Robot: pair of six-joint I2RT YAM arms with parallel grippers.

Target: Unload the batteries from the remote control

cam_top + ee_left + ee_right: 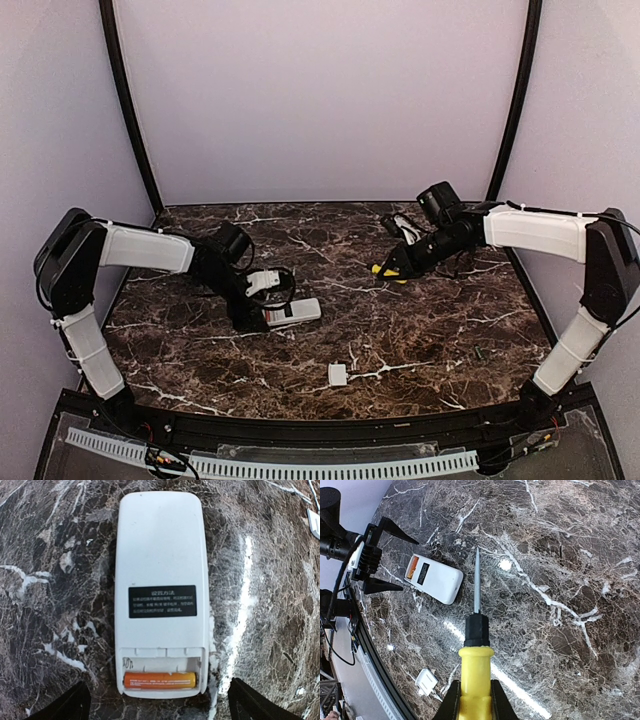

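From above, the left gripper (265, 305) is lowered onto the dark brown marble tabletop (450, 330) with its fingers spread wide on either side of the near end of the flat white rectangular remote control (292, 313), gripping nothing. Well off to their right, the right gripper (400, 262) hangs above the tabletop, its fingers clamped on a yellow-handled screwdriver (385, 270). A small white square cover piece (338, 375) lies loose, nearer the arm bases than either pair of fingers. In the left wrist view the remote lies back-up, straight ahead of the open fingers (65, 707), with its black printed label (162, 601) farther out. Its uncovered compartment sits between the fingertips and holds one slim orange battery (160, 680) lying crosswise. The slot beyond that battery looks empty, and in the view from above what looks like a loose battery can be made out on the marble at the right. In the right wrist view the closed fingers (452, 702) pinch the screwdriver's handle, its shaft pointing out over bare marble, well apart from the remote. The step in hand appears to be extracting the remaining battery. The next move likely calls for prying one end of it up, with a fingertip or the screwdriver tip, while the remote is steadied.
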